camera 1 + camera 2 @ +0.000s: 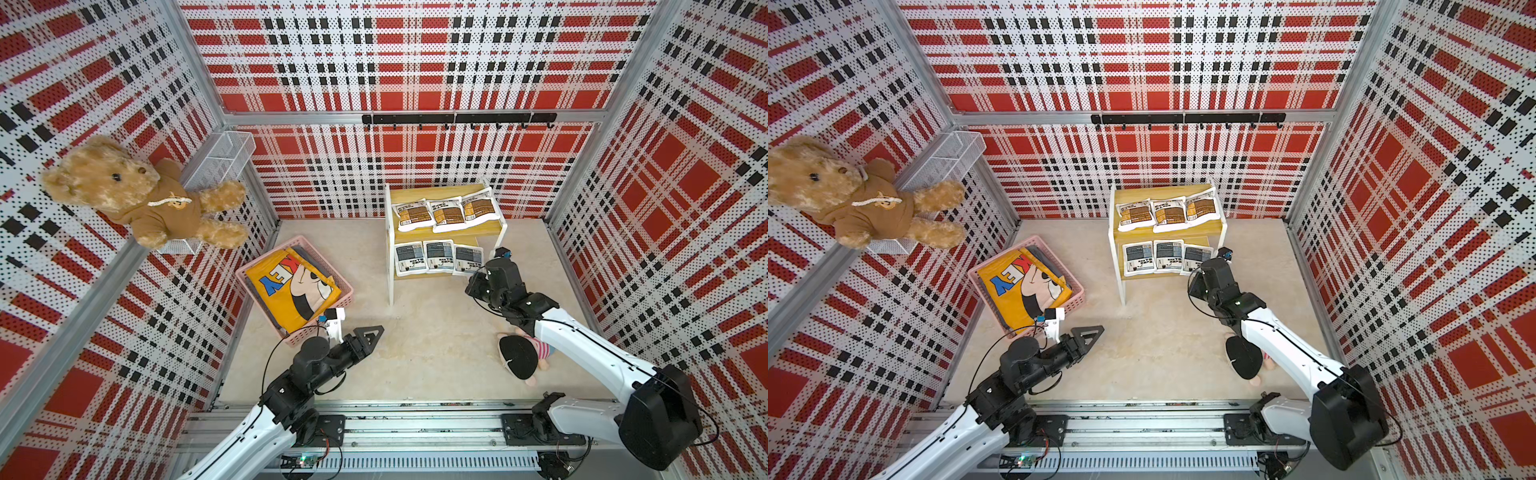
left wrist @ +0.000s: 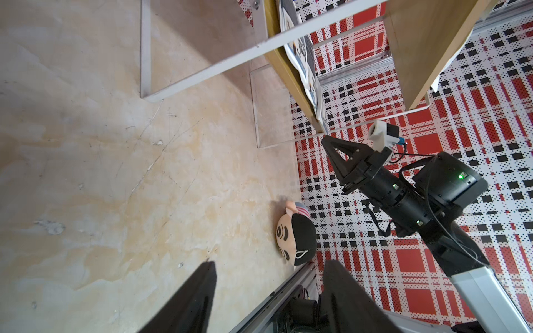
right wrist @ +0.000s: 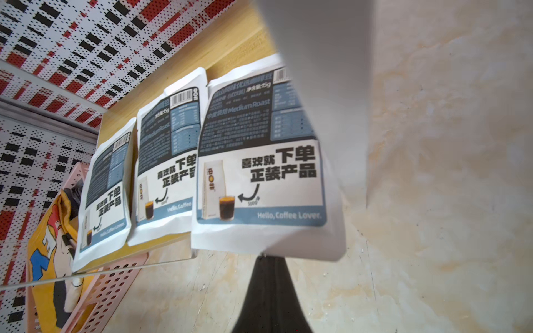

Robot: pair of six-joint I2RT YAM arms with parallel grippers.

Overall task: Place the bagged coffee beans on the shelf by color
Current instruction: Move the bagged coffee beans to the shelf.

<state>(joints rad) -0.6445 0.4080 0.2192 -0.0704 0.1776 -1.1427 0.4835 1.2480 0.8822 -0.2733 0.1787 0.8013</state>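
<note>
- Plaid pegboard walls (image 1: 374, 62), beige floor (image 1: 415, 353); the shelf (image 1: 415, 192) stands just ahead of my right gripper (image 3: 266, 261).
- Its fingers are pressed together, tips touching the near edge of a grey bag (image 3: 259, 173) that overhangs the lower board. I can't tell if the seam is pinched.
- Two more grey bags (image 3: 164, 161) lie beyond it, with the brown bags (image 1: 448, 214) above.
- I judge this the final seating; next I'd nudge the bag fully onto the board.
- My left gripper (image 2: 271, 263) has its fingers apart, empty, well back from the shelf.
</note>
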